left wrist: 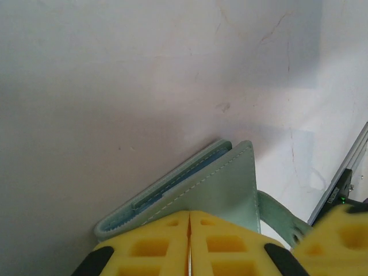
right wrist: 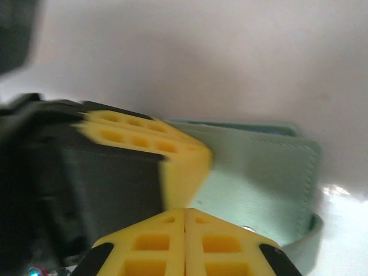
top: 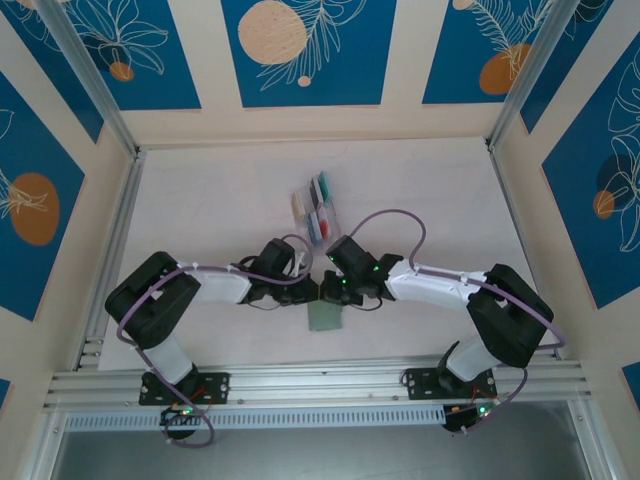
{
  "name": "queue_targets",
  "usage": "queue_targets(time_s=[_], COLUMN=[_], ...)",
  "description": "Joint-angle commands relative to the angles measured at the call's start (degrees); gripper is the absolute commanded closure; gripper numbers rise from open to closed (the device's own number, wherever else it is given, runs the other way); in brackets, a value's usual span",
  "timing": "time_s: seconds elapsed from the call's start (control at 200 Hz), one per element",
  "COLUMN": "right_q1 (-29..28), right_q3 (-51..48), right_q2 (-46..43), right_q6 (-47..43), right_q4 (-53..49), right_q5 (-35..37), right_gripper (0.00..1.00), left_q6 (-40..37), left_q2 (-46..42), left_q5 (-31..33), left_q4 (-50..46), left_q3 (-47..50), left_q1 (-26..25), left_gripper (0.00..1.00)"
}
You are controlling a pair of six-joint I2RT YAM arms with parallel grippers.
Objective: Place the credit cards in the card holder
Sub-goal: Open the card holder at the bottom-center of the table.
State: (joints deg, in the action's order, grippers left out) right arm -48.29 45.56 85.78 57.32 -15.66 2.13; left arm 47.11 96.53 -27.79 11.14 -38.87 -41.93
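Fingers closed, the left gripper (left wrist: 188, 215) pinches the lifted cover of the sage-green folding card holder (left wrist: 221, 184); the right gripper (right wrist: 184, 211) is closed beside it. Spread the covers slowly, low over the desk (left wrist: 144, 69).

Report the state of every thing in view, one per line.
card holder: folded, covers slightly parted, tab loose.
left hand: shut, at the card holder's edge.
right hand: shut, at the card holder.
credit cards: standing in the clear rack.
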Motion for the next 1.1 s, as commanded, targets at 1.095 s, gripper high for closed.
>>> queue_targets(time_s=[1.095], right_q1=[1.7], right_q3=[-2.2], right_q2=[-1.2], right_q6=[-4.1], right_q4=[-0.3], right_q5=[-2.9], right_gripper=[0.73], left_q6=[1.4], left_q2=[3.4], left_q5=[2.8], left_q4=[-3.0], left_q3=[5.7], left_q1=[-1.3], left_gripper=[0.92])
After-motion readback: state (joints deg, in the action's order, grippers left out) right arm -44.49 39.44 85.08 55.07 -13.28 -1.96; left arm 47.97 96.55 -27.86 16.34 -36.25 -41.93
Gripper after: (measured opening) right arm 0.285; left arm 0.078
